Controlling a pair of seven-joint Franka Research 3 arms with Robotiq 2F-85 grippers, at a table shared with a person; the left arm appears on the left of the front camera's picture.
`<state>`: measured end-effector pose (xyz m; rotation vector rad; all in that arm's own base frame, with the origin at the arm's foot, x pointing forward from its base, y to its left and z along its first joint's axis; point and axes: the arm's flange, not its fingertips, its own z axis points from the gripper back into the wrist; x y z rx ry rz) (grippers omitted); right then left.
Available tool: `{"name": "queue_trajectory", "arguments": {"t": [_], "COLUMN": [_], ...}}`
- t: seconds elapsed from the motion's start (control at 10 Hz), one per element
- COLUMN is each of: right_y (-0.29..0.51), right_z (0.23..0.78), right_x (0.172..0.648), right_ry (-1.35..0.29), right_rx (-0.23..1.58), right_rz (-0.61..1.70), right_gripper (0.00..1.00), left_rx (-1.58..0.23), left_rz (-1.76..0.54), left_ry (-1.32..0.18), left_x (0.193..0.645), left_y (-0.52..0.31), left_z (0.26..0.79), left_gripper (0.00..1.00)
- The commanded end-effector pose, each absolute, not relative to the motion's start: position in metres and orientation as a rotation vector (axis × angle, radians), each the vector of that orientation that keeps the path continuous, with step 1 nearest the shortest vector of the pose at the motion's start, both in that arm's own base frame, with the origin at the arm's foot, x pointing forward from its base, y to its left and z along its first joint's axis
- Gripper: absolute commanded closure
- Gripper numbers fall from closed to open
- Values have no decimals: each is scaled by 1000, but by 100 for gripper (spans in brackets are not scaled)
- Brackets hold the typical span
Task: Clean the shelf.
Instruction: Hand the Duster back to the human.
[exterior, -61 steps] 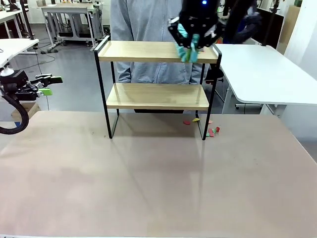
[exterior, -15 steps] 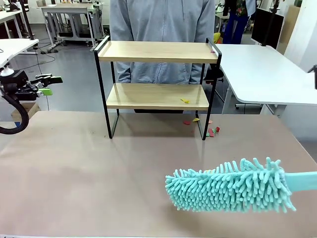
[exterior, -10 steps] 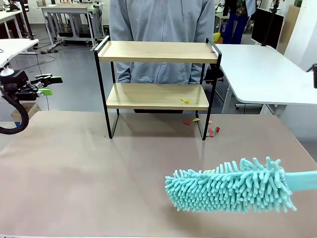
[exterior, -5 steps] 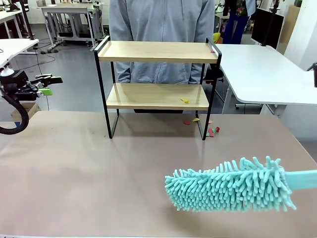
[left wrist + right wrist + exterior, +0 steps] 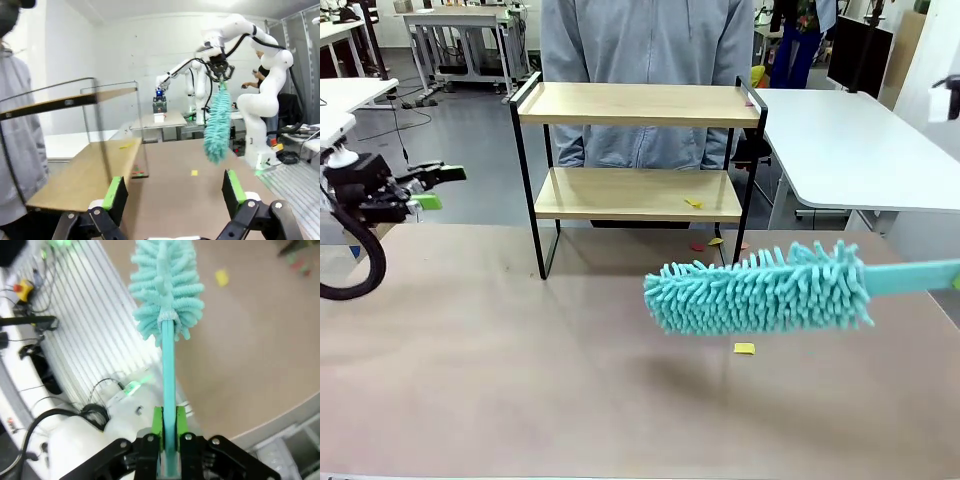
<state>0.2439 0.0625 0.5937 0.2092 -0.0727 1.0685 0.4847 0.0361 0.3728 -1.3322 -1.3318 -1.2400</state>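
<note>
Bright, even indoor light; wrist views bend at edges.

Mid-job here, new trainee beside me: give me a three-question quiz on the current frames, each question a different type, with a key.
1. True or false: the right pincer is shut on the handle of the teal duster.
2. Multiple choice: where on the shelf does a yellow scrap lie? A) top board B) lower board, toward its right end C) hanging on the left rail
3. Fill in: the left pincer is ____ and holds nothing.

Key
1. True: the green pads clamp the handle in the right wrist view.
2. B. Another yellow scrap lies on the table under the duster, and red scraps lie by the shelf's right foot.
3. open
</note>
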Motion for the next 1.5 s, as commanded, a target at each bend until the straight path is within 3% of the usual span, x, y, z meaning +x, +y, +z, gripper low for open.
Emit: {"name": "queue_trajectory", "arguments": {"t": [0.0, 0.3, 0.8, 1.4], "right_y": [49, 43, 55, 59], "right_z": [595, 602, 588, 579], "right_x": [268, 303, 355, 356], "right_ry": [-193, -303, -291, -276], "right_rx": [297, 374, 447, 433], "right_rz": [1275, 1463, 1579, 1560], "right_gripper": [87, 87, 87, 87], "left_rx": [-1310, -1308, -1374, -1361], "left_rz": [-1250, -1205, -1140, -1167], "left_ry": [-1282, -1176, -1050, -1069], "left_x": [442, 401, 379, 385], "left_y": [9, -11, -39, -35], "left_z": [381, 384, 388, 378], "left_gripper": [0, 0, 0, 0]}}
